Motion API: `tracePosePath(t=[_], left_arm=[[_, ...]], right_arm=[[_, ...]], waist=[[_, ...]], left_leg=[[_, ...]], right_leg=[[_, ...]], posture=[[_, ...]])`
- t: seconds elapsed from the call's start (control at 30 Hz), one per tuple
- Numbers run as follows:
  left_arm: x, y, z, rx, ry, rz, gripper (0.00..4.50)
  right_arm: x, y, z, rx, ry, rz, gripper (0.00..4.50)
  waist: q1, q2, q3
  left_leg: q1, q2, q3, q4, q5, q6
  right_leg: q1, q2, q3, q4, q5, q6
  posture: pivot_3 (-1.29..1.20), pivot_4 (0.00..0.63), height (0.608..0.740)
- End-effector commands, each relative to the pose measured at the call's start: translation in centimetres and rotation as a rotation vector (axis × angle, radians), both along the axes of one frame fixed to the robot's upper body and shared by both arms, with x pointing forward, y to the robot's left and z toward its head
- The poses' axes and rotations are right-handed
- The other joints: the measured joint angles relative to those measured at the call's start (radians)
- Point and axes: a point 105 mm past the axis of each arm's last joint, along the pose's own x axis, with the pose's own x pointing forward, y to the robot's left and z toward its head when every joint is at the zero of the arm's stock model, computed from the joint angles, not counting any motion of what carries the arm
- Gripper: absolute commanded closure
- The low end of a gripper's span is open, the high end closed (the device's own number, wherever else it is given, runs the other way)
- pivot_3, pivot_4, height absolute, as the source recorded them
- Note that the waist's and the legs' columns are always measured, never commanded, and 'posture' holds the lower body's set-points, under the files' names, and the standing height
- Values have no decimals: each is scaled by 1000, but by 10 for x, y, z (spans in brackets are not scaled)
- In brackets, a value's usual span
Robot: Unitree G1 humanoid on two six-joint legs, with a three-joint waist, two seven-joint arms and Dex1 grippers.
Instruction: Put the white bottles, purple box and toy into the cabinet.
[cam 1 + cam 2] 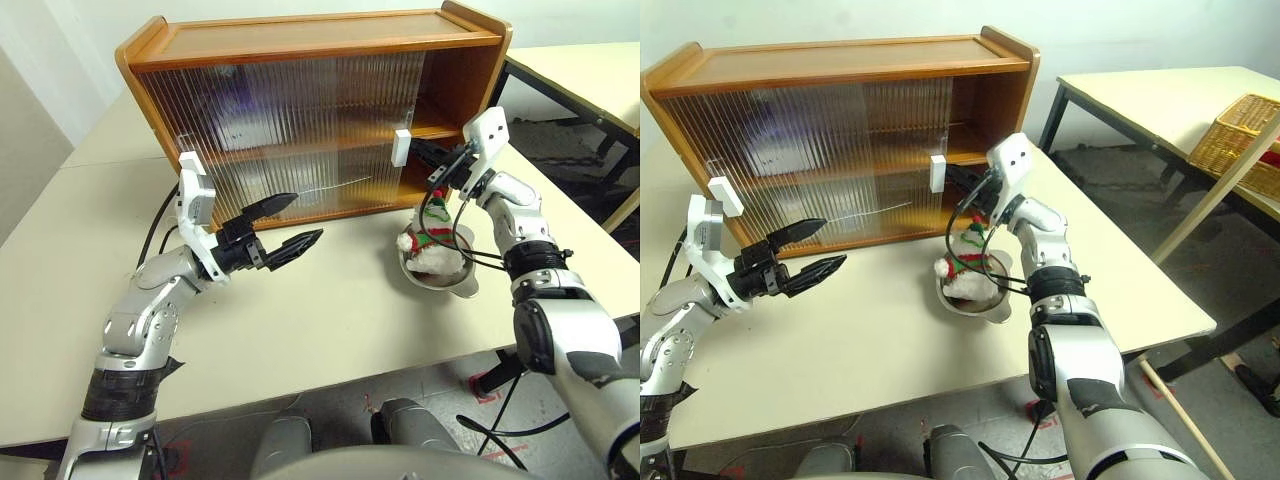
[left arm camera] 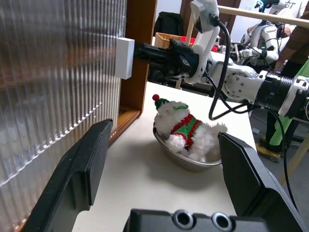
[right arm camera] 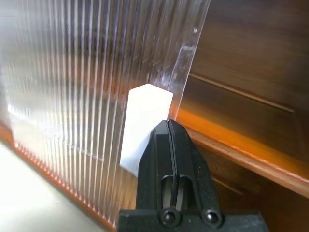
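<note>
left gripper (image 1: 283, 226) hangs above the pale table (image 1: 90, 200), in front of the cabinet's left half, its two black tapered fingers spread wide and holding nothing; a white block handle (image 1: 188, 161) sits on the sliding door just behind it. the cabinet (image 1: 300, 40) is orange-brown wood, smooth and glossy, two shelves wide, fronted by ribbed translucent doors (image 1: 290, 130) that blur whatever lies behind them; the white bottles and purple box cannot be made out through the ribbing. the doors cover most of the front and leave a gap at the right end, where bare wooden shelf and side wall show. at the edge of that gap stands a second white rectangular handle (image 1: 402, 147), hard and square-cornered. right gripper (image 3: 170, 126), fingers pressed together and gripping nothing, has its tip against the side of this handle, at the door's free edge, in front of the open section. below and in front of it, near the cabinet's right end, a round steel bowl (image 1: 445, 282) rests on the table, shiny and shallow; the toy (image 2: 181, 129) lies in it, a fluffy white plush with a red-and-green knitted scarf and a small pointed hat, spilling over the rim. black cables loop from the right wrist down across the bowl. further right stands a second table (image 1: 1140, 95) on dark legs, bearing a woven wicker basket (image 1: 1240, 135), with a pale stick (image 1: 1215, 190) leaning across in front
</note>
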Motion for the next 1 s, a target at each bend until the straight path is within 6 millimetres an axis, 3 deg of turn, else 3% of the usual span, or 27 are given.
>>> tracePosePath(t=[0.03, 0.77, 1.0], left_arm=[[-1, 0, -1, 8, -3, 4, 0], [-3, 1, -4, 13, 0, 18, 0], [-3, 1, -4, 12, -1, 21, 0]], right_arm=[[-3, 13, -3, 5, 9, 36, 4463], [-16, 69, -3, 39, 26, 196, 4463], [-20, 79, -2, 45, 29, 230, 4463]], waist=[[0, 0, 0], [13, 0, 0], [16, 0, 0]], left_leg=[[0, 0, 0, 0, 0, 0], [-4, 0, 0, 0, 0, 0], [-4, 1, 0, 1, 0, 0]], right_leg=[[0, 0, 0, 0, 0, 0], [-5, 1, -2, 1, 2, -4], [-5, 1, -2, 1, 2, -5]], posture=[[-32, 0, 740], [-12, 0, 740], [-11, 0, 740]])
